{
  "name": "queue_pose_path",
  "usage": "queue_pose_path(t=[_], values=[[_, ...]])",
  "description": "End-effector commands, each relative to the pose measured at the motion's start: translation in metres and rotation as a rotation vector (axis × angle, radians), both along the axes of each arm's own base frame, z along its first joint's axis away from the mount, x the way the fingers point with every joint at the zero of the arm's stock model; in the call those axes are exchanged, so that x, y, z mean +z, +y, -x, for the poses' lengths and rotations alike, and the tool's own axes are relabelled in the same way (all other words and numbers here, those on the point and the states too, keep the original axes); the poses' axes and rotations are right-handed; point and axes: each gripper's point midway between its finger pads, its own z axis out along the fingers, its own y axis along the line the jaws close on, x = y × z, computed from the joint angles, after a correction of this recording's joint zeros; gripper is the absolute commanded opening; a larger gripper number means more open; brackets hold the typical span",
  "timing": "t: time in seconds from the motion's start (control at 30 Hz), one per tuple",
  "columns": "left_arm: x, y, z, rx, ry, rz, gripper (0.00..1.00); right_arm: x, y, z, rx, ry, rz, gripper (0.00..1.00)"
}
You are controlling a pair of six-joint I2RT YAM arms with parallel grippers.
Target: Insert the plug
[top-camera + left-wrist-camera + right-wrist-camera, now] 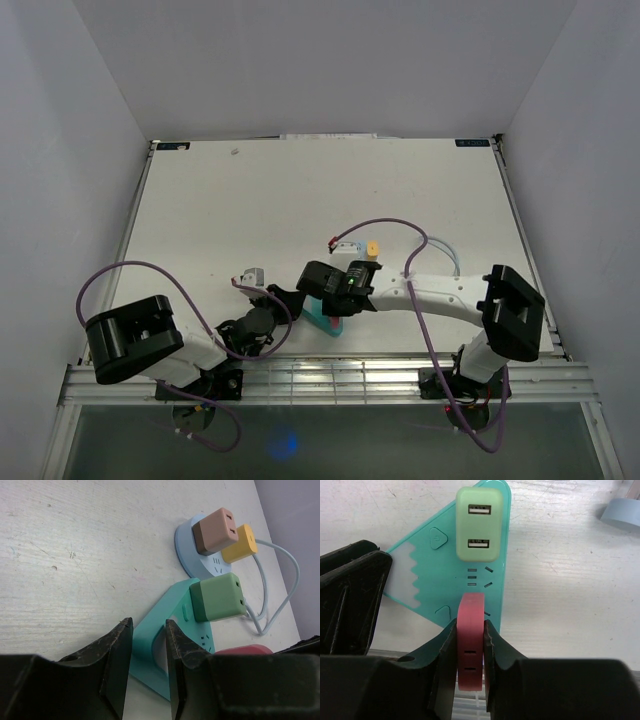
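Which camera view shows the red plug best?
Right wrist: the red plug sits clamped in the right gripper over the teal power strip. Left wrist shows only a red sliver; top external hides most of it.

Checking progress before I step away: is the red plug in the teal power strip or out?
Cannot tell: the right tool clamps the red plug over the teal strip, prongs hidden.
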Motion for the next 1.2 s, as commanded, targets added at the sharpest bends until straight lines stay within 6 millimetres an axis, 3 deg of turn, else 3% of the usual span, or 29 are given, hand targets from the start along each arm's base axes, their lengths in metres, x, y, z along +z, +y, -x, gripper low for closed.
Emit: queue_pose_path(t=[0.0, 0.3, 0.47, 0.53, 0.57, 0.7, 1.0, 1.1, 1.17], values=[[-0.049, 0.018, 0.044, -0.147, 0.124, -0.092, 0.41, -0.002, 0.035, -0.002, -0.07, -0.058, -0.065, 0.08], [-0.051, 0.018, 0.044, -0.146, 0.129, -0.096, 0.41, -0.015, 0.032, 0.014, -0.12, -0.115, -0.083, 0.08], [-0.05, 0.02, 0.046, -0.146, 0.128, -0.09, 0.41, -0.018, 0.016, 0.014, -0.148, -0.141, -0.091, 0.08], [-0.051, 0.022, 0.046, -0.142, 0.129, -0.092, 0.41, -0.009, 0.013, 0.014, -0.161, -0.152, -0.148, 0.08], [-0.05, 0.022, 0.045, -0.141, 0.128, -0.093, 0.41, -0.017, 0.003, 0.016, -0.161, -0.149, -0.138, 0.08], [-0.049, 0.021, 0.045, -0.142, 0.125, -0.092, 0.41, -0.018, -0.011, 0.02, -0.17, -0.145, -0.155, 0.08], [-0.049, 0.013, 0.044, -0.159, 0.131, -0.1, 0.42, -0.034, -0.017, 0.023, -0.155, -0.108, -0.121, 0.08], [-0.048, 0.012, 0.045, -0.171, 0.125, -0.106, 0.48, -0.031, -0.018, 0.021, -0.147, -0.111, -0.125, 0.11], [-0.044, 0.011, 0.044, -0.171, 0.117, -0.106, 0.61, -0.026, -0.017, 0.019, -0.132, -0.119, -0.129, 0.18]])
